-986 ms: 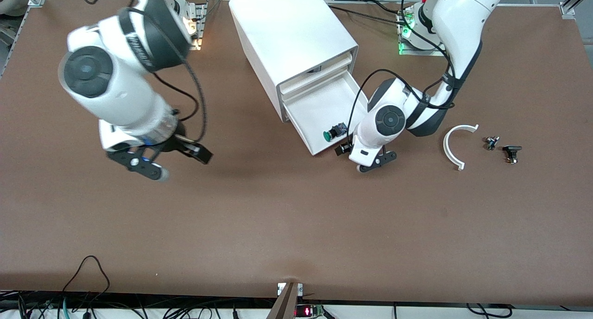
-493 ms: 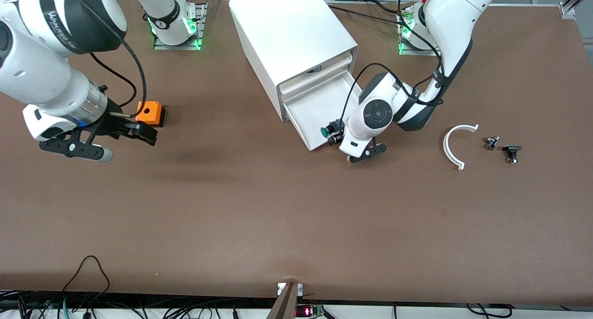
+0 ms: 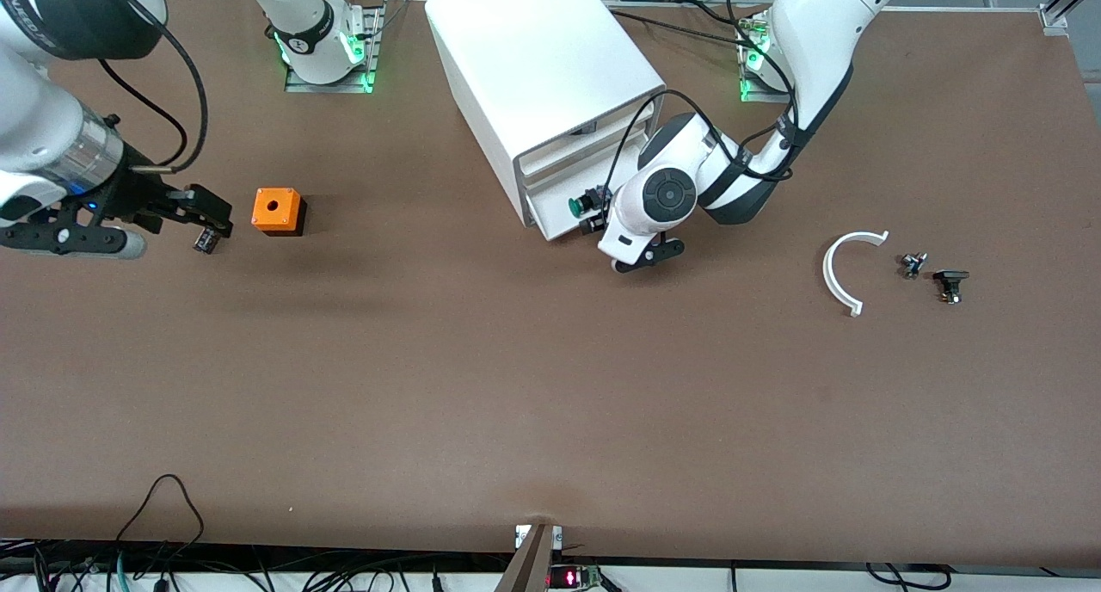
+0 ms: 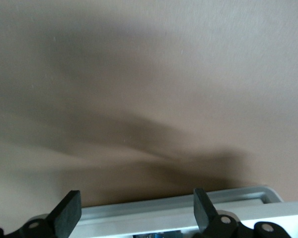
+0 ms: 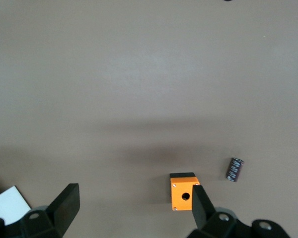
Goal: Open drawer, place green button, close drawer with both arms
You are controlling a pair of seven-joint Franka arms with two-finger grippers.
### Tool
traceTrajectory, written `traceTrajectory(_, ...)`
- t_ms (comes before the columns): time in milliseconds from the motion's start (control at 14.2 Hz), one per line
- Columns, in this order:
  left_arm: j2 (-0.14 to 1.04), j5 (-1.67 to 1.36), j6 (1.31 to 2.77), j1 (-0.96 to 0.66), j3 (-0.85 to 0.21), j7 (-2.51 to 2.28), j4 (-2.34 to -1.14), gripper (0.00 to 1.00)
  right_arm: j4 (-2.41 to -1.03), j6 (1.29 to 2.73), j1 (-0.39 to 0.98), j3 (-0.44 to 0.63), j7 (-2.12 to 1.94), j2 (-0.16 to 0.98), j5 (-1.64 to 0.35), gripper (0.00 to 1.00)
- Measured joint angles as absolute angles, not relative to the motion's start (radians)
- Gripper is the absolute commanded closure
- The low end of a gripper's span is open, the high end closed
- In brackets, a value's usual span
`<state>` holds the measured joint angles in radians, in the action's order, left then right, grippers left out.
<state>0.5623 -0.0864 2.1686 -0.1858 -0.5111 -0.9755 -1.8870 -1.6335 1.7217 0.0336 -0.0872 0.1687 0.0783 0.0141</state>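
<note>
Pressing at the nearly shut drawer (image 3: pixel 559 222), the left gripper (image 4: pixel 134 210), fingers spread wide and empty, meets its white front; the button (image 3: pixel 578 204) sits just inside. The right gripper (image 5: pixel 131 206), equally wide, hangs above the orange cube (image 5: pixel 184 192), whose neighbouring dark cylinder (image 5: pixel 234 169) shows clearly from the front too.

Even overhead light, soft arm shadows, left wrist view blurry.

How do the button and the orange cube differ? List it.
The button is round, green-capped on a black body; the orange cube is boxy with a hole on top. The button lies in the barely open drawer; the orange cube sits on the table. The button looks smaller. Both are small parts.
</note>
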Motion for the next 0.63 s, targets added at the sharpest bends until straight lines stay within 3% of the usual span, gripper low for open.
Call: traceTrajectory(634,0.591,-0.249,2.054,-0.184,-0.54,-0.875,-1.892,0.0,-1.705,1.723,0.028,-0.04,0.086,0.002,0.014,0.0)
